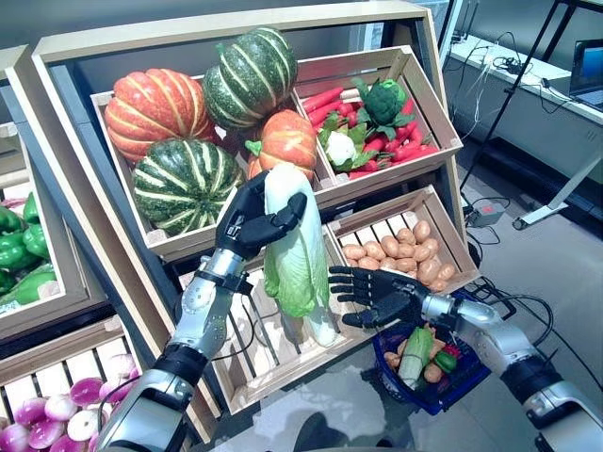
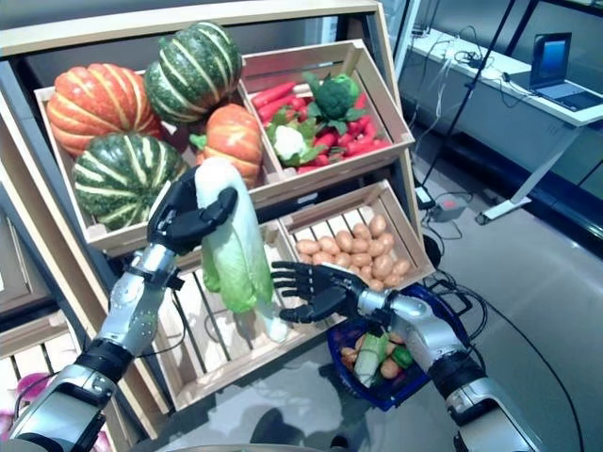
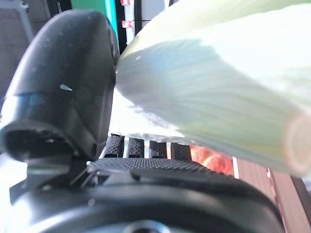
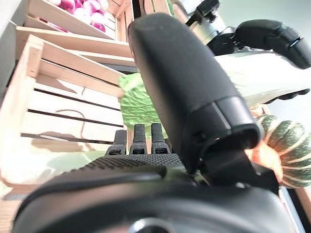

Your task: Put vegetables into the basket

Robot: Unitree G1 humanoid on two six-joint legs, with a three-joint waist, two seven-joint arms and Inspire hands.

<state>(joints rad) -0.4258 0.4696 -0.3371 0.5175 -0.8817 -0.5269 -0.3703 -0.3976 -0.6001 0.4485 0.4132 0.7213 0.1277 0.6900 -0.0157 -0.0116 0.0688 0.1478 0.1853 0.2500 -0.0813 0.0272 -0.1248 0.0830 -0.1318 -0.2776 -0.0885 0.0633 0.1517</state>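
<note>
My left hand [image 1: 252, 218] is shut on a pale napa cabbage [image 1: 292, 243], white at the stem end and green at the leafy end, and holds it upright in front of the wooden stand. The cabbage also shows in the left wrist view [image 3: 218, 92] against the thumb [image 3: 63, 82]. My right hand [image 1: 377, 297] is open with fingers spread, just right of the cabbage's lower leaves and above the blue basket [image 1: 476, 372]. The basket stands on the floor and holds a green-white vegetable [image 1: 415, 354], small orange-brown round ones and a small green one.
The wooden stand [image 1: 236, 38] has slanted crates of vegetables; a slatted crate [image 1: 273, 348] lies under the cabbage. A crate of potatoes [image 1: 400, 250] is behind my right hand. A desk with a laptop [image 1: 584, 71] stands at the far right.
</note>
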